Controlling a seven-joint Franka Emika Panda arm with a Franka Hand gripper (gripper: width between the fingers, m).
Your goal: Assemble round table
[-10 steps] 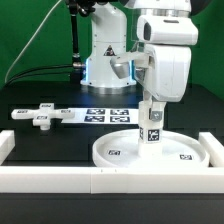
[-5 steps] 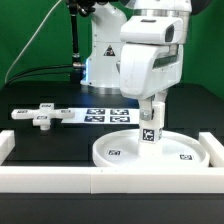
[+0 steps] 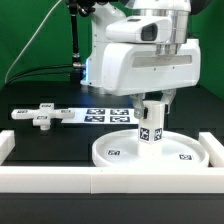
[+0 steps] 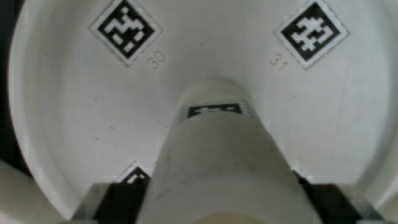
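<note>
Cross-shaped piece point(image 3: 38, 116) flat on desk point(image 3: 50, 146), left; marker board point(image 3: 100, 115) just right of it; disc point(image 3: 166, 159) near right, upright post point(image 3: 150, 131) standing inside it near centre; pincer point(image 3: 151, 104) clamped on post top

Arm point(image 3: 150, 62): glossy white shell, with a big rounded boxy housing up front that has a grey band and a dark inset near its top. Base point(image 3: 100, 60) column behind is white too, with a blue glow at its foot and black cables point(image 3: 75, 35) hanging beside it. Short light grey fingers point(image 3: 160, 101) stick out under the housing.
</note>
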